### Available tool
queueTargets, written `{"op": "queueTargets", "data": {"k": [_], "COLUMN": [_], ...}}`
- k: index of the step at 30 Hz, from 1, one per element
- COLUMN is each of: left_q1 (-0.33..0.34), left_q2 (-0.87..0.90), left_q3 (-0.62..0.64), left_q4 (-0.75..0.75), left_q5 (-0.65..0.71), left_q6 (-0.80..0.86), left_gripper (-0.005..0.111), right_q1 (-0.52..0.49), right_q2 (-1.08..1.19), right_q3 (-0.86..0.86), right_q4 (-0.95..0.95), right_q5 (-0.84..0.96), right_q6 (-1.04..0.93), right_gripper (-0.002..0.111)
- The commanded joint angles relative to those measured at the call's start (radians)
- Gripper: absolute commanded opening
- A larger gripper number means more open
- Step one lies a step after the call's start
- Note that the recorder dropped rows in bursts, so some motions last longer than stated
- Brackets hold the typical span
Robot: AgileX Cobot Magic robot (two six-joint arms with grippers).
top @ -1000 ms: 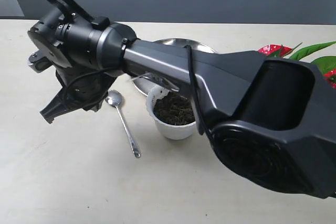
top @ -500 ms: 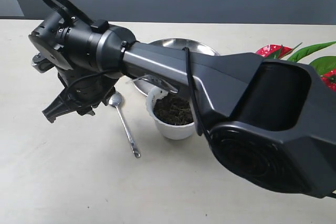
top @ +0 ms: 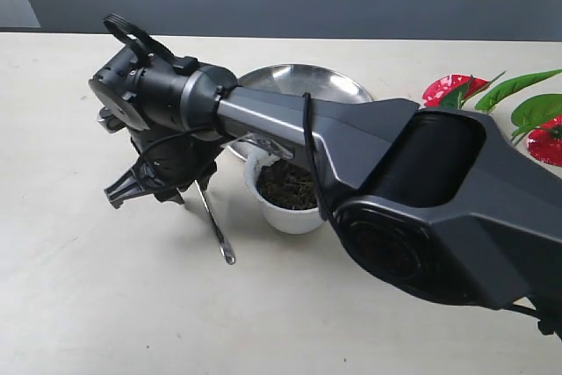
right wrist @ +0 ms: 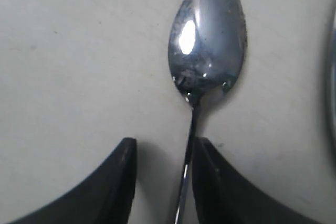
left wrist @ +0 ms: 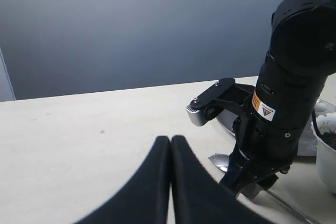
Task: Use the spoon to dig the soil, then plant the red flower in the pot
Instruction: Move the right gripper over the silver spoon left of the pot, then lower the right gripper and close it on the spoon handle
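1. Since the spoon (top: pixel 223 241) has its handle end poking out closest to the camera, start there. It lies flat on the table (top: pixel 88 305). Its long axis runs from that free end back and slightly left to the bowl, which is tucked under the right gripper (top: pixel 146 195).
2. Wrist cam shows that gripper released, jaws spread, one either side of the handle just behind the bowl. The handle isn't centred. It hugs one finger (right wrist: pixel 210 192) and the other stands clear, so nothing's gripped yet. The squeeze line crosses the handle, so I'd guess a plain pinch does it.
3. Pot (top: pixel 294 215) stands just beside the handle, with the soil (top: pixel 288 180) inside.
4. Left gripper (left wrist: pixel 170 142) is clenched on nothing and sits back from all this, so the right arm is clearly the nearer one.
5. Plate (top: pixel 307 85) sits behind the pot. The flower (top: pixel 452 90) lies at the far right edge, well apart from the pot and not planted.
6. Versus a second ago: the right gripper hung off to the side of the bowl with the whole spoon on show. Now it has swung in over the bowl end and its jaws have parted. Spoon and pot haven't budged.
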Motion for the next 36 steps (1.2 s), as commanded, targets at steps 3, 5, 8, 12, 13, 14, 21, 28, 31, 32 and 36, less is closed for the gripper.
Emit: {"op": "queueTargets", "data": {"k": [3, 5, 8, 12, 13, 14, 21, 28, 31, 32, 36], "left_q1": [-0.007, -0.007, -0.007, -0.007, -0.007, -0.007, -0.007, -0.007, -0.007, -0.007, -0.007], "left_q2": [-0.005, -0.005, -0.005, -0.005, -0.005, -0.005, -0.005, -0.005, -0.005, -0.005, -0.005], "left_q3": [0.002, 0.002, 0.002, 0.002, 0.002, 0.002, 0.002, 0.002, 0.002, 0.002, 0.002], "left_q4": [0.004, 0.004, 0.004, 0.004, 0.004, 0.004, 0.004, 0.004, 0.004, 0.004, 0.004], "left_q5": [-0.013, -0.013, -0.013, -0.013, -0.013, -0.013, -0.013, -0.013, -0.013, -0.013, -0.013], "left_q6": [0.000, 0.000, 0.000, 0.000, 0.000, 0.000, 0.000, 0.000, 0.000, 0.000, 0.000], "left_gripper": [0.001, 0.001, 0.001, 0.001, 0.001, 0.001, 0.001, 0.001, 0.001, 0.001, 0.001], "right_q1": [-0.005, -0.005, -0.006, -0.006, -0.006, -0.006, -0.006, -0.006, -0.006, -0.006, -0.017], "right_q2": [-0.008, -0.008, -0.008, -0.008, -0.008, -0.008, -0.008, -0.008, -0.008, -0.008, -0.008], "right_q3": [-0.005, -0.005, -0.005, -0.005, -0.005, -0.005, -0.005, -0.005, -0.005, -0.005, -0.005], "right_q4": [-0.021, -0.047, -0.059, -0.066, -0.066, -0.069, -0.085, -0.085, -0.082, -0.082, -0.065], "right_q5": [0.004, 0.004, 0.004, 0.004, 0.004, 0.004, 0.004, 0.000, -0.016, -0.020, -0.024], "right_q6": [0.013, 0.028, 0.035, 0.039, 0.039, 0.039, 0.057, 0.057, 0.057, 0.057, 0.057], "right_gripper": [0.036, 0.036, 0.036, 0.036, 0.036, 0.036, 0.036, 0.036, 0.036, 0.036, 0.036]}}
